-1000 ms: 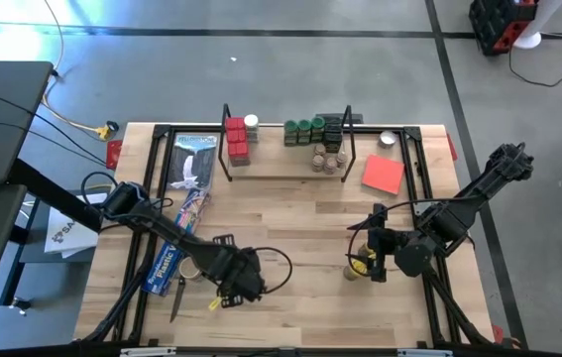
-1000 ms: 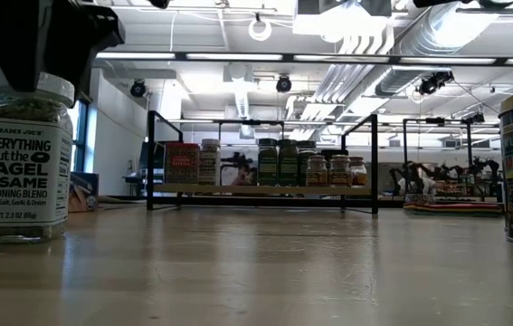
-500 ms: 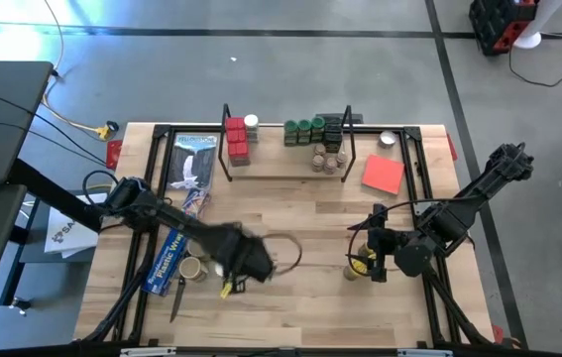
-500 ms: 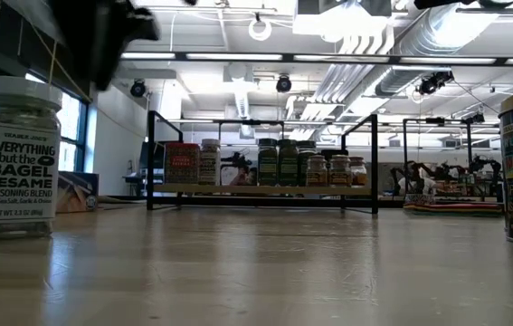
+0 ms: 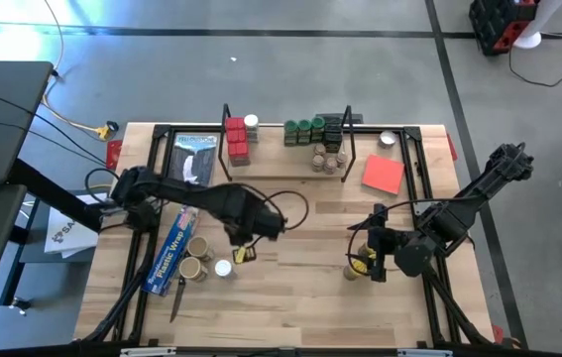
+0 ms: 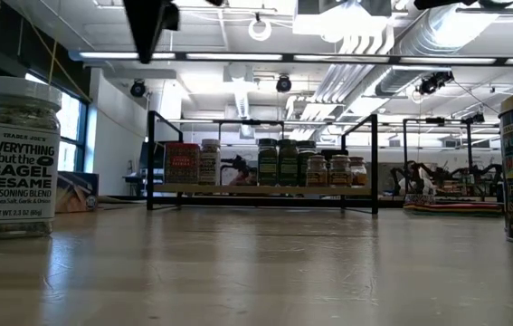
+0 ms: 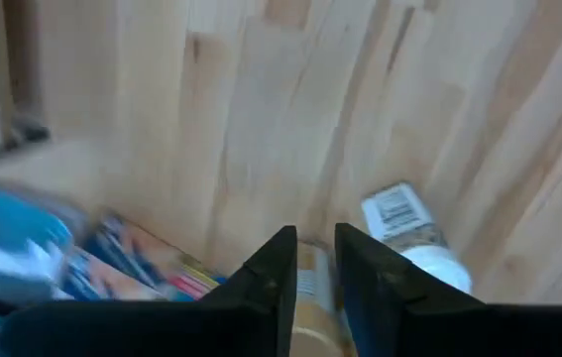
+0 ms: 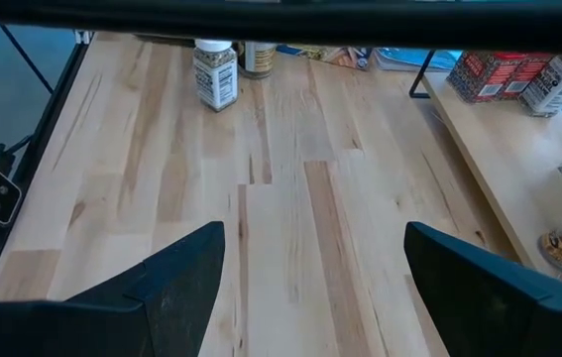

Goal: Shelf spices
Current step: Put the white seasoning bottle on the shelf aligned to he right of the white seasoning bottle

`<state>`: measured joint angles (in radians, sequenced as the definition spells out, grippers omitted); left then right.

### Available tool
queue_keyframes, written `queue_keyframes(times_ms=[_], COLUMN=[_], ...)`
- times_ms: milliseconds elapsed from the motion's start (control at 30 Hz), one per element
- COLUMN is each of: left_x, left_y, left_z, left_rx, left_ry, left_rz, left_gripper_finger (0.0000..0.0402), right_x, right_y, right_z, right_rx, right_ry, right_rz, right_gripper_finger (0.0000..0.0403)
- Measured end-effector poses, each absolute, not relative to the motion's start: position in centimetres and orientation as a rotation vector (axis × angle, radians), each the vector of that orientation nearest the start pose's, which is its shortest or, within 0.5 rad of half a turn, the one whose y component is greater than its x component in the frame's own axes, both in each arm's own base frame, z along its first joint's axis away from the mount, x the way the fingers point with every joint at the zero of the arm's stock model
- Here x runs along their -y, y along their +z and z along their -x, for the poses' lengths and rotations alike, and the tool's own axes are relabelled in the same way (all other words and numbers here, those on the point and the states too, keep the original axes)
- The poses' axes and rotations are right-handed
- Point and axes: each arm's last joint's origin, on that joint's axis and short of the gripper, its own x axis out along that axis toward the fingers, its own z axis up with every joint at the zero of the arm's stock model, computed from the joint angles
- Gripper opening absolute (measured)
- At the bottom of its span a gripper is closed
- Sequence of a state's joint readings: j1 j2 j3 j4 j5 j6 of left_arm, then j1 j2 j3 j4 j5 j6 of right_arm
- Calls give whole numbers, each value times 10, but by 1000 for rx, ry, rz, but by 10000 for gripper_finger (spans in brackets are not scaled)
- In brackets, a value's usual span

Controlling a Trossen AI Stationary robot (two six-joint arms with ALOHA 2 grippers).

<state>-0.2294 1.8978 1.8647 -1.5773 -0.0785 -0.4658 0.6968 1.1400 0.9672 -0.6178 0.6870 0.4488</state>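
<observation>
spices (image 5: 315, 137) stand in rows on the shelf (image 5: 271, 175) at the far edge of the tabletop (image 5: 300, 297): red tins toward its left end, green-lidded jars and tan-lidded jars toward its right. a white-lidded bagel seasoning jar (image 6: 14, 158) stands upright near the left front, just beside two tan-lidded jars (image 5: 197, 257) and a blue box (image 5: 173, 248). left gripper (image 5: 242, 241) hangs above the tabletop near that jar, fingers (image 7: 273, 281) narrow, holding nothing. right gripper (image 5: 365, 255) sits over a yellow jar (image 5: 361, 264), fingers (image 8: 176, 281) wide. red sheet (image 5: 383, 175) lies right of the shelf.
</observation>
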Motion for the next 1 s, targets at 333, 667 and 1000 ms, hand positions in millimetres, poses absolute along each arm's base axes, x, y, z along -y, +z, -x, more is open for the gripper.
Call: queue_keyframes(times_ms=[333, 667, 1000], left_x=[140, 180, 163], left_y=[280, 279, 278], left_z=[-309, -287, -303], left_rx=[-1715, -1588, -1519], left_ry=[379, 589, 631], left_rz=[337, 349, 407], left_gripper_finger=[181, 334, 341], right_x=[-130, -130, -130], right_y=[296, 297, 297], right_z=[-184, -184, -184], right_rx=[-583, -585, -584], right_ry=[-137, -125, -124], right_rz=[96, 136, 137], right_gripper_finger=[307, 307, 307])
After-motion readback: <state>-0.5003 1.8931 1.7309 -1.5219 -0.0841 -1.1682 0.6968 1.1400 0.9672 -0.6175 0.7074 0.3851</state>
